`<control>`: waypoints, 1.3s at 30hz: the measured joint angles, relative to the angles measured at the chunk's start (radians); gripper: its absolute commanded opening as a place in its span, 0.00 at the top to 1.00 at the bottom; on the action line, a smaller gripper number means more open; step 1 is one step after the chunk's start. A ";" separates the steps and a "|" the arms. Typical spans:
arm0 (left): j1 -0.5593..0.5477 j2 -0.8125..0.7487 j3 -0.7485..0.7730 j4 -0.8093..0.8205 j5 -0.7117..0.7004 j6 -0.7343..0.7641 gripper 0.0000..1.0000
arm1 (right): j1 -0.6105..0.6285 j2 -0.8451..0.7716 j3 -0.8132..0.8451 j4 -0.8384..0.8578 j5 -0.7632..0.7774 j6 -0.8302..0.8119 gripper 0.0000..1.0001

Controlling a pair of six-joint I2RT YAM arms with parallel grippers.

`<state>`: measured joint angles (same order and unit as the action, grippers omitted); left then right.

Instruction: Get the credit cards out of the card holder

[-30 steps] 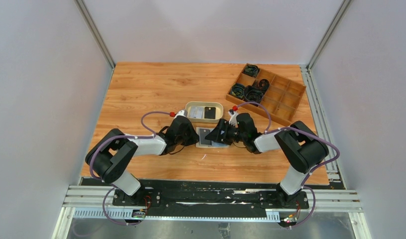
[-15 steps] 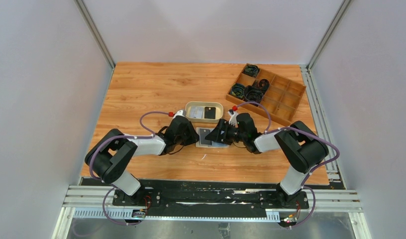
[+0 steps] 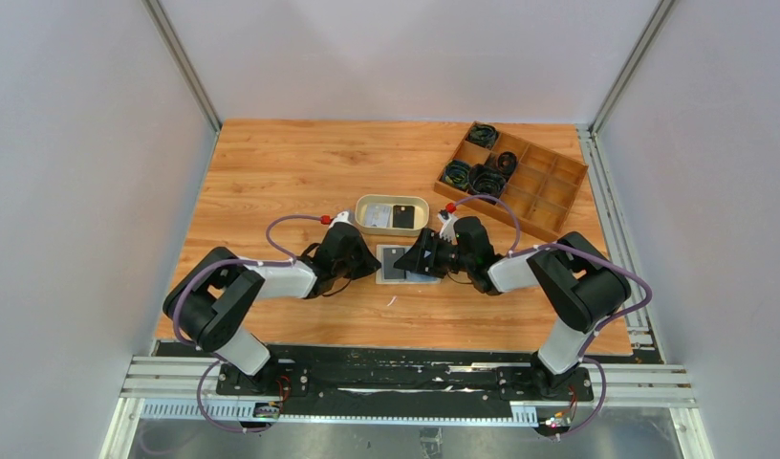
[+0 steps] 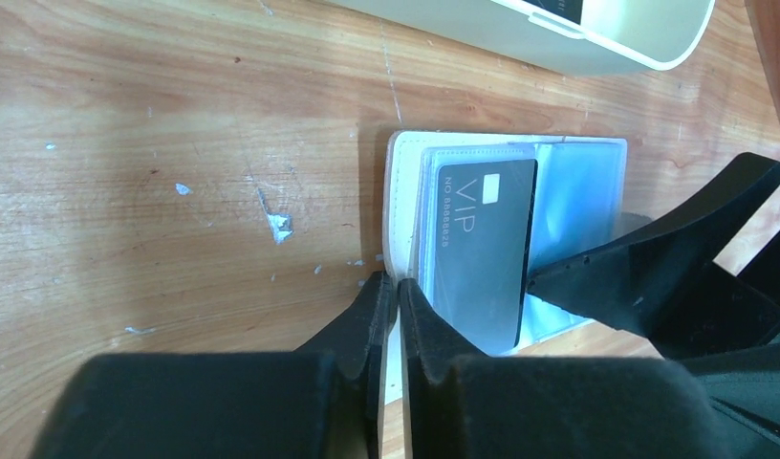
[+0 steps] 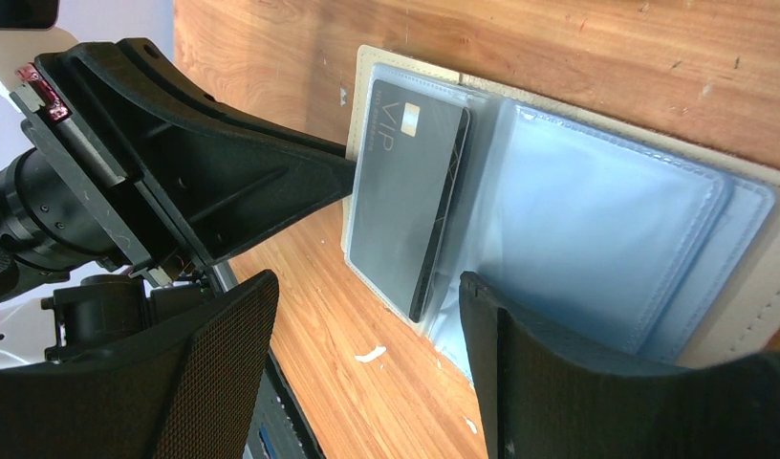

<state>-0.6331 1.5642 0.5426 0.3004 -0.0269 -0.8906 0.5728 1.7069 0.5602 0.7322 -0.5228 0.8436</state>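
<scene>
The cream card holder (image 3: 380, 260) (image 4: 401, 191) (image 5: 749, 296) lies open and flat between the two arms, its clear pale-blue sleeves facing up. A dark grey credit card (image 4: 482, 244) (image 5: 405, 191) marked VIP lies on the left sleeve. My left gripper (image 4: 398, 285) (image 3: 367, 262) is shut, its tips at the holder's left border beside that card. My right gripper (image 5: 367, 287) (image 3: 421, 260) is open. One of its fingers (image 5: 501, 325) (image 4: 596, 277) rests on the sleeves at the card's right edge, and the other hangs over bare wood.
An oval beige dish (image 3: 363, 208) (image 4: 596, 53) just behind the holder contains a black card (image 3: 403, 216) and a pale one. A brown compartment tray (image 3: 570, 203) with coiled cables stands at the back right. Small white flecks mark the wood near the holder.
The left wrist has drawn slightly to the left, away from the holder. The right arm, the holder and the card lie as before.
</scene>
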 measured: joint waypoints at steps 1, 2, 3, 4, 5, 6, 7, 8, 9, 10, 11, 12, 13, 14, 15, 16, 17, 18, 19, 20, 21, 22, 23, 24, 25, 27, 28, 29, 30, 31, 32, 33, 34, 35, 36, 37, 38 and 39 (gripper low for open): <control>0.001 0.002 0.000 0.005 0.004 -0.001 0.97 | 0.000 0.000 0.000 0.000 0.000 0.000 0.25; 0.002 0.003 -0.001 0.008 0.008 -0.003 1.00 | 0.000 0.000 0.000 0.000 0.000 0.000 0.25; 0.003 0.005 -0.001 0.013 0.010 -0.003 1.00 | 0.000 0.000 0.000 0.000 0.000 0.000 0.25; 0.004 0.006 -0.002 0.016 0.011 -0.003 1.00 | 0.000 0.000 0.000 0.000 0.000 0.000 0.25; 0.004 0.006 -0.003 0.020 0.012 -0.003 1.00 | 0.000 0.000 0.000 0.000 0.000 -0.001 0.25; 0.005 0.006 -0.005 0.023 0.013 -0.003 1.00 | 0.000 0.000 0.000 0.000 0.000 -0.001 0.25; 0.005 0.005 -0.007 0.026 0.013 -0.003 1.00 | 0.000 0.000 0.000 0.000 0.000 -0.002 0.25; 0.005 0.003 -0.009 0.027 0.012 -0.003 1.00 | 0.000 0.000 0.002 -0.002 0.000 -0.003 0.25; 0.005 0.003 -0.011 0.030 0.012 -0.003 1.00 | 0.000 0.001 0.004 -0.004 0.000 -0.005 0.25; 0.005 0.002 -0.011 0.031 0.012 -0.003 1.00 | 0.000 0.002 0.007 -0.009 0.000 -0.006 0.25; 0.005 0.002 -0.011 0.031 0.012 -0.003 1.00 | 0.000 0.002 0.011 -0.014 0.000 -0.008 0.25; 0.005 0.002 -0.011 0.031 0.012 -0.003 1.00 | 0.000 0.003 0.016 -0.021 0.000 -0.009 0.25; 0.005 0.002 -0.011 0.031 0.011 -0.003 1.00 | 0.000 0.006 0.022 -0.026 0.001 -0.012 0.25; 0.005 0.002 -0.011 0.031 0.012 -0.003 1.00 | 0.000 0.010 0.033 -0.033 0.003 -0.016 0.25; 0.005 0.002 -0.011 0.031 0.012 -0.003 1.00 | 0.000 0.014 0.041 -0.039 0.005 -0.019 0.25; 0.005 0.003 -0.011 0.031 0.012 -0.003 1.00 | 0.000 0.019 0.051 -0.047 0.008 -0.022 0.25; 0.005 0.004 -0.011 0.032 0.012 -0.003 1.00 | 0.000 0.025 0.061 -0.053 0.011 -0.024 0.25; 0.005 0.005 -0.011 0.033 0.012 -0.003 1.00 | 0.000 0.031 0.072 -0.059 0.012 -0.026 0.25; 0.005 0.005 -0.011 0.034 0.013 -0.003 1.00 | 0.000 0.035 0.081 -0.066 0.014 -0.026 0.25; 0.005 0.006 -0.011 0.034 0.012 -0.003 1.00 | 0.000 0.038 0.089 -0.073 0.017 -0.028 0.25; 0.005 0.006 -0.011 0.034 0.013 -0.003 1.00 | 0.000 0.039 0.093 -0.078 0.018 -0.028 0.25; 0.005 0.006 -0.011 0.035 0.013 -0.003 1.00 | 0.001 0.040 0.098 -0.082 0.019 -0.029 0.25; 0.005 0.006 -0.011 0.035 0.013 -0.003 1.00 | 0.001 0.043 0.102 -0.087 0.021 -0.029 0.25; 0.005 0.006 -0.011 0.035 0.013 -0.003 1.00 | 0.001 0.043 0.103 -0.089 0.021 -0.029 0.25; 0.005 0.006 -0.011 0.035 0.013 -0.003 1.00 | 0.001 0.043 0.103 -0.088 0.020 -0.029 0.25; 0.005 0.007 -0.011 0.035 0.013 -0.003 1.00 | 0.002 0.046 0.103 -0.082 0.018 -0.029 0.25; 0.005 0.007 -0.011 0.035 0.013 -0.002 1.00 | 0.002 0.048 0.103 -0.075 0.015 -0.029 0.25; 0.005 0.008 -0.011 0.035 0.013 -0.002 1.00 | 0.002 0.052 0.102 -0.065 0.010 -0.028 0.25; 0.005 0.010 -0.011 0.036 0.013 -0.002 1.00 | 0.002 0.056 0.102 -0.056 0.003 -0.028 0.25; 0.005 0.012 -0.011 0.037 0.013 -0.002 1.00 | 0.002 0.061 0.101 -0.042 -0.004 -0.027 0.25; 0.005 0.013 -0.011 0.038 0.014 -0.002 1.00 | 0.002 0.066 0.100 -0.029 -0.009 -0.026 0.26; 0.006 0.016 -0.011 0.039 0.015 -0.001 1.00 | 0.003 0.076 0.097 -0.007 -0.017 -0.024 0.26; 0.007 0.018 -0.011 0.039 0.016 0.000 1.00 | 0.002 0.080 0.097 0.005 -0.022 -0.022 0.26; 0.008 0.019 -0.011 0.040 0.017 0.001 1.00 | 0.002 0.085 0.095 0.018 -0.030 -0.019 0.26; 0.008 0.020 -0.011 0.041 0.017 0.001 1.00 | 0.002 0.088 0.094 0.029 -0.035 -0.017 0.26; 0.009 0.021 -0.011 0.043 0.017 0.002 1.00 | 0.002 0.090 0.091 0.040 -0.041 -0.013 0.26; 0.009 0.021 -0.011 0.043 0.018 0.002 1.00 | 0.002 0.092 0.089 0.048 -0.045 -0.008 0.26; 0.009 0.021 -0.011 0.043 0.017 0.002 1.00 | 0.002 0.093 0.087 0.056 -0.046 -0.005 0.26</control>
<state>-0.6239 1.5856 0.5316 0.3439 -0.0097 -0.8886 0.5747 1.8004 0.6472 0.7879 -0.5686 0.8387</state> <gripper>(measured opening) 0.020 0.743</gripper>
